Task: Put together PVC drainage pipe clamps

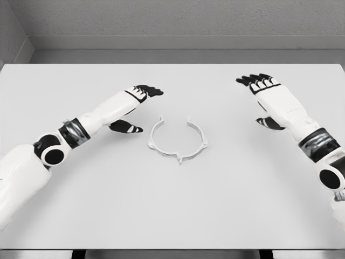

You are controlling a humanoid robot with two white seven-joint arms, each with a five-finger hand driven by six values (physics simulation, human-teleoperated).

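clamp [178,142] between hands, fingers [150,90] apart from it

White clamp ring [178,141] lies flat on the bench [108,205], between my open left hand [139,102] and right hand [264,91], untouched.

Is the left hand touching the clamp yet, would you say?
Apart. The head view shows bare table between the left hand and the clamp.

The counter [172,216] is a smooth, matt pale grey with no grain. The open ring clamp [178,141] on it looks like matt white plastic. Both arms wear glossy white shells, with black, slightly shiny fingers [152,90] and dark metallic-looking wrist bands.
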